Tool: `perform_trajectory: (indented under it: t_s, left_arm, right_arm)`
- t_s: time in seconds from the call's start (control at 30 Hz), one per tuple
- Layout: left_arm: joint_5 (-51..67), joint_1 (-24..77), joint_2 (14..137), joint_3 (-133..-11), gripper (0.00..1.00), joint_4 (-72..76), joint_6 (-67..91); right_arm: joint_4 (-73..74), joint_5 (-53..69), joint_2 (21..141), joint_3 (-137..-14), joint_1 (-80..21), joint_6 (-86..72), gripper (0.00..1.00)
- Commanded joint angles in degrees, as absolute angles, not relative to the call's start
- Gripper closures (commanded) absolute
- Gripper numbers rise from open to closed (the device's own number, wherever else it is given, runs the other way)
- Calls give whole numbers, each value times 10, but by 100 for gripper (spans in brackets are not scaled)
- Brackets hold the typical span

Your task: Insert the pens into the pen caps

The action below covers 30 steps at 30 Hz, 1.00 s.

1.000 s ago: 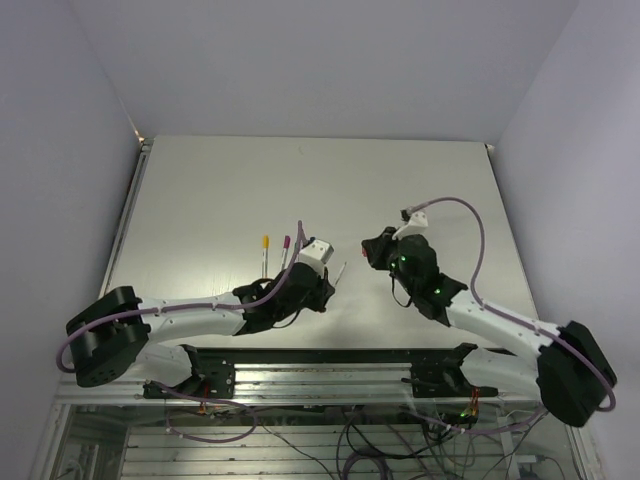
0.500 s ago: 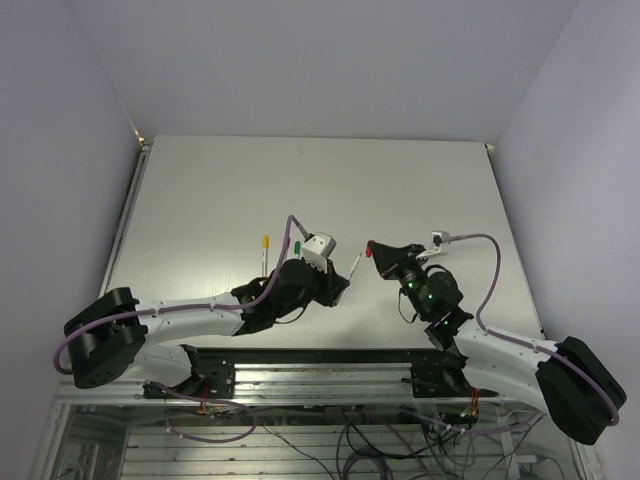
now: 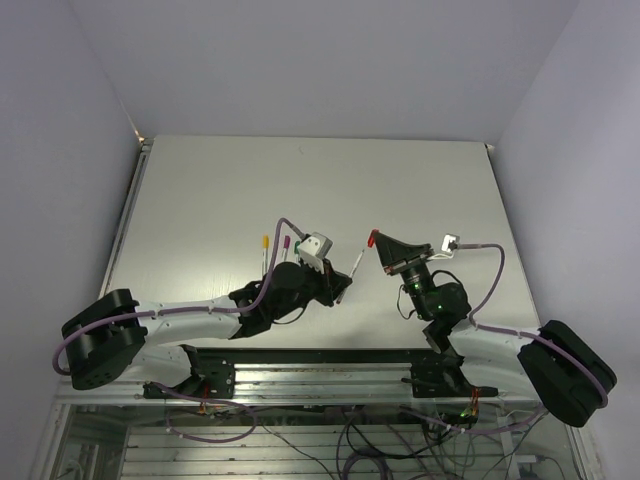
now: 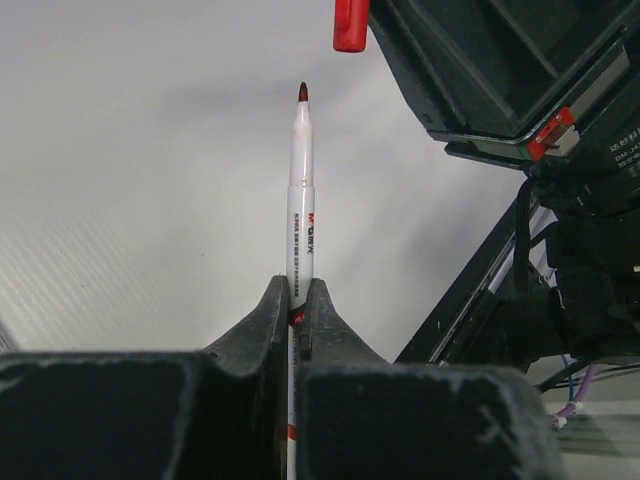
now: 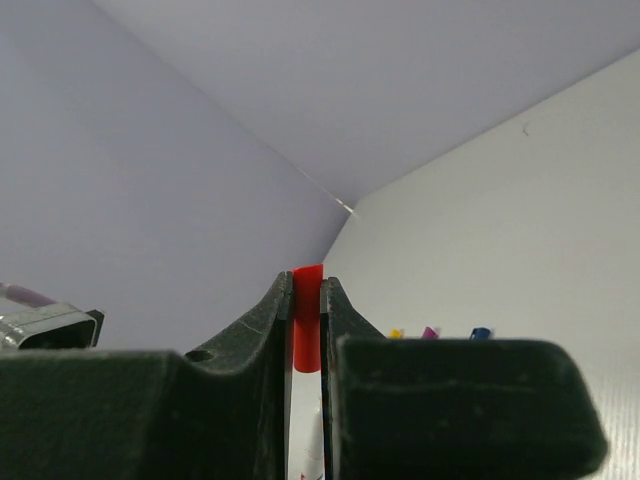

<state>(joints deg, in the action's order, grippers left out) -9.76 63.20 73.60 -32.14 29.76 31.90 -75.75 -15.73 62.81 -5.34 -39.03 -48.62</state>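
**Pen and Red Cap Held Tip to Mouth, Not Joined**

The left gripper [image 3: 338, 284] is clamped on the pen [image 3: 350, 275], and the right gripper [image 3: 376, 240] is clamped on the red cap [image 3: 373, 238]. Both are held over the near middle of the table [image 3: 400, 180]. The two grippers face each other, close but apart. Open tabletop runs from them to the far edge and out to both side edges. The other pens [image 3: 265, 250], which have coloured ends, lie just left of the left gripper.

The left wrist view shows the pen [image 4: 300, 200] standing straight out from the closed fingers [image 4: 270, 320], with its dark red tip bare. The red cap [image 4: 351, 25] sits up and to the right of that tip with a small gap between them, so the two are not in line. The right wrist view shows the red cap [image 5: 307, 320] pinched between the fingers [image 5: 268, 330]. In the same view the ends of the other pens [image 5: 429, 331] show yellow, purple and blue. The top view shows yellow, purple and green ends.

The table is a plain pale grey sheet. Plain pale walls [image 3: 300, 60] close it in at the back and on both sides.
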Motion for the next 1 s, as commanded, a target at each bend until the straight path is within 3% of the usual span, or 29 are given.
perform_trajectory:
  t_s: [0.0,0.97]
  left_arm:
    - [-81,631,727,-320,93,339,310]
    - [-75,638,723,-311,93,378,299]
  right_arm:
    - [-806,-152,633,-50,-393,-492,100]
    - [-782,-129,635,-59,-394,-487,100]
